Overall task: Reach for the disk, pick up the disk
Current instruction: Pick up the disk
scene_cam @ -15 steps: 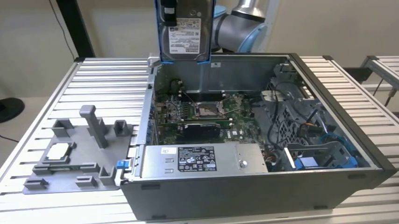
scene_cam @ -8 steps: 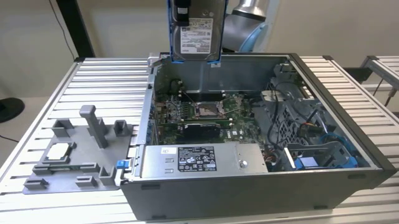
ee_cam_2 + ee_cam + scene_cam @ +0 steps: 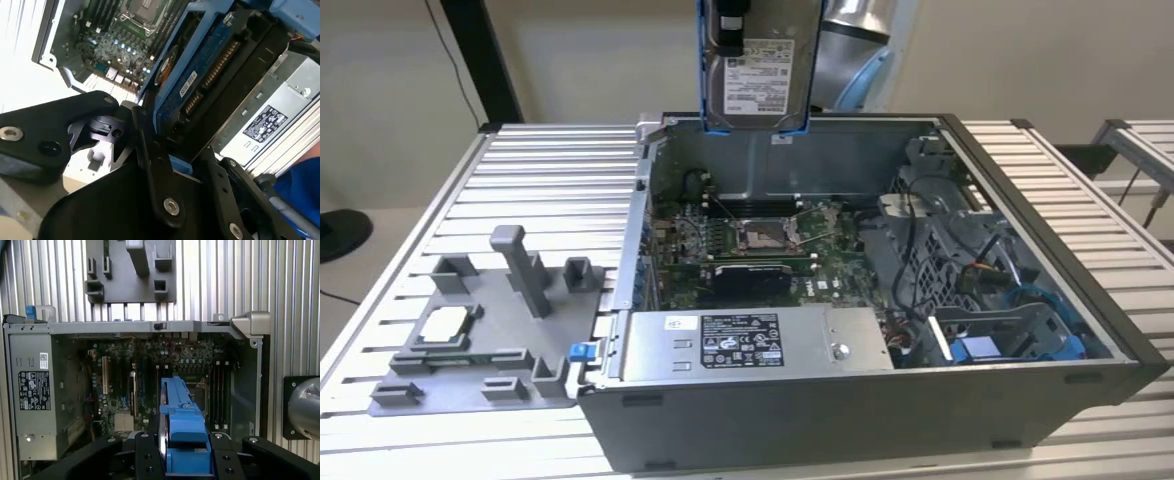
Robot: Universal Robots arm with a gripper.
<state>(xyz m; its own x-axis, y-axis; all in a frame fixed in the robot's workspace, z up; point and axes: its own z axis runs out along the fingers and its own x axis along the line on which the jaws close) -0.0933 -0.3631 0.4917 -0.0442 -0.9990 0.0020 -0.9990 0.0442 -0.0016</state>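
The disk (image 3: 758,75), a silver-grey drive with a white label and a blue bracket around its edges, hangs upright above the back wall of the open computer case (image 3: 1041,385). My gripper (image 3: 731,18) grips its top end and is shut on it. In the first wrist view the disk's blue bracket (image 3: 182,430) stands edge-on between the black fingers (image 3: 146,456), above the motherboard. The second wrist view shows the disk's circuit-board side (image 3: 200,75) clamped by the black fingers (image 3: 156,170).
Inside the case lie the motherboard with its socket (image 3: 761,237), a grey box with a black label (image 3: 740,340) and a blue drive bay (image 3: 1014,335). A grey fixture (image 3: 480,330) holding a small white-silver chip (image 3: 447,322) sits on the slatted table (image 3: 547,170) at the exterior view's left.
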